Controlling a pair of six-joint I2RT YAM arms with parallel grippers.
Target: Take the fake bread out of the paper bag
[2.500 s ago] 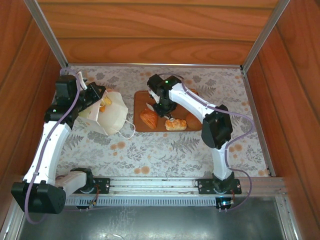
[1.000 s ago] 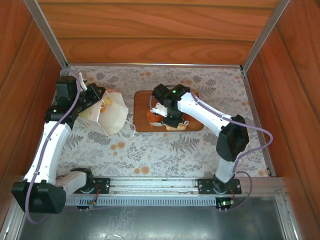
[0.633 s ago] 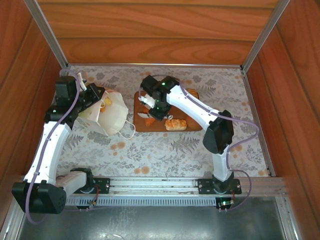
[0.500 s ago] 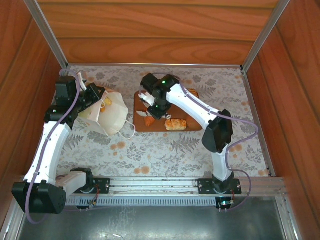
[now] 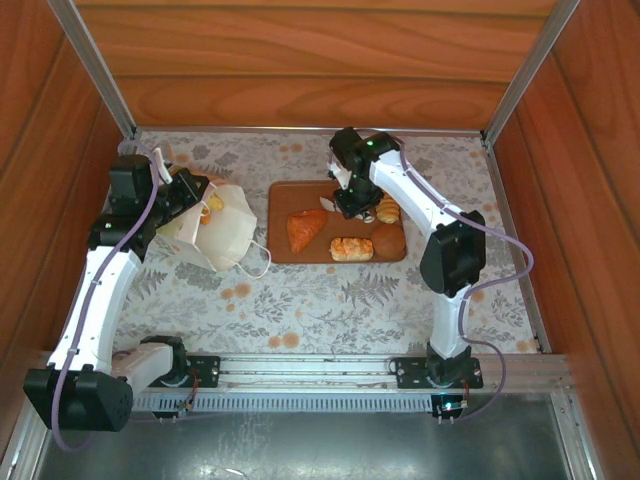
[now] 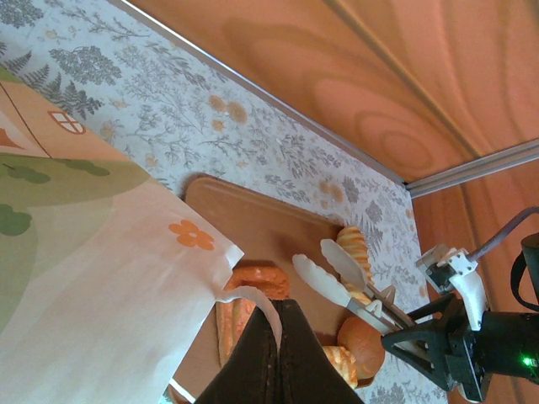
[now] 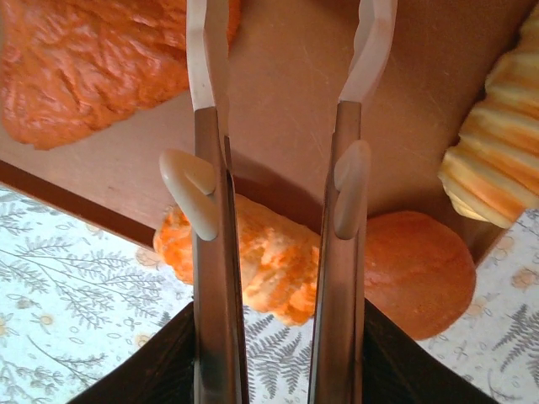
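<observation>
Floral-clothed table (image 5: 300, 300) lay below. At left, the left jaws stayed clenched on the paper bag (image 5: 228, 238), with fake bread (image 5: 207, 210) visible inside (some remained). Four pieces sat on the board (image 5: 285, 195). The right jaws, holding empty tongs, had swung from the board's left end to its back, so another fetch seemingly awaited.
</observation>
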